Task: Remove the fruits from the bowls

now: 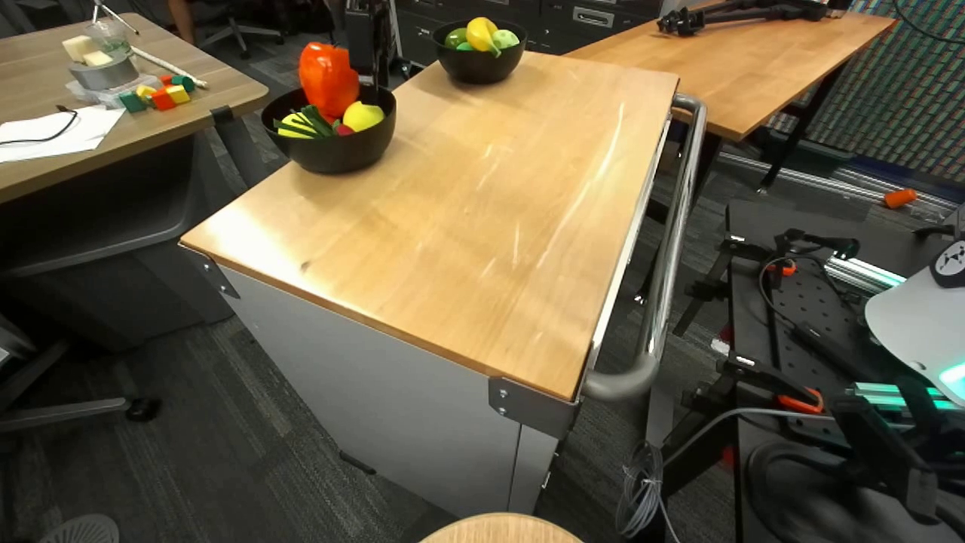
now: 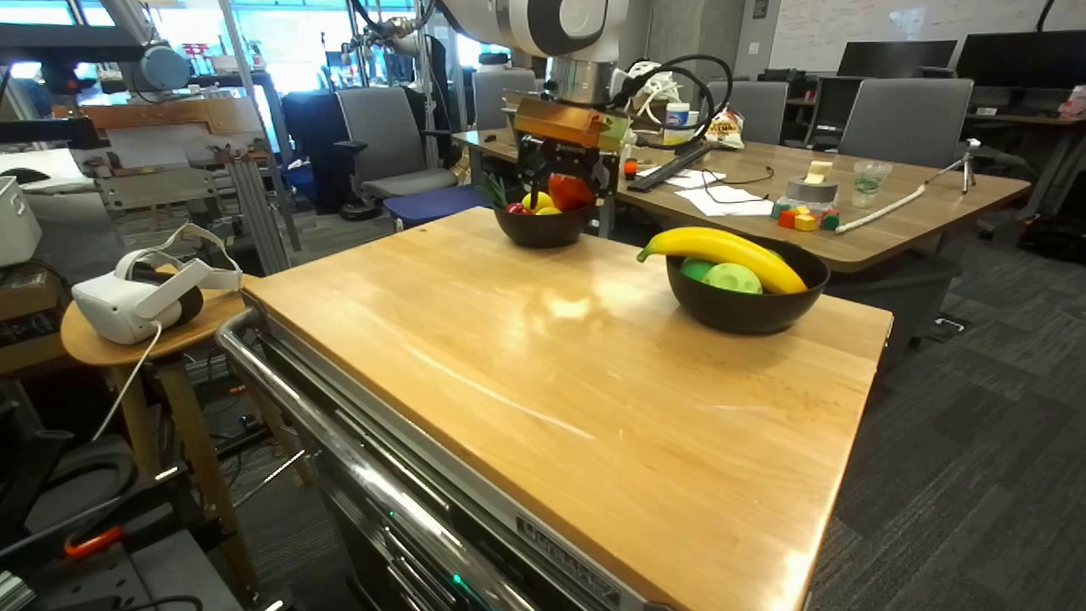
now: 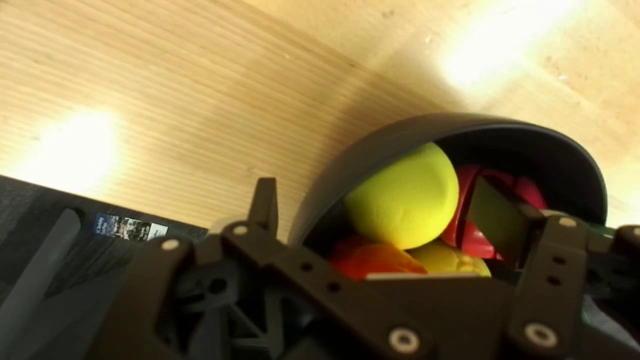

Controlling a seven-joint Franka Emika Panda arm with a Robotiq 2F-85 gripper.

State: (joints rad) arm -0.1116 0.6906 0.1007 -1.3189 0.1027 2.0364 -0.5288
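Banana: both exterior views only. Red pepper: clear in exterior view, mostly hidden in wrist view. Pincer spread wide over pepper's bowl.

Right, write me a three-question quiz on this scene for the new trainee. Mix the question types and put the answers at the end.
1. True or false: the banana lies in a black bowl, and the large red-orange pepper lies in a second black bowl.
2. Multiple choice: where is the gripper?
A. At the bowl with the banana
B. At the bowl with the pepper
C. Away from both bowls
3. Fill in the blank: in the wrist view, the gripper's jaws stand ____.

Key: 1. True. 2. B. 3. Open.
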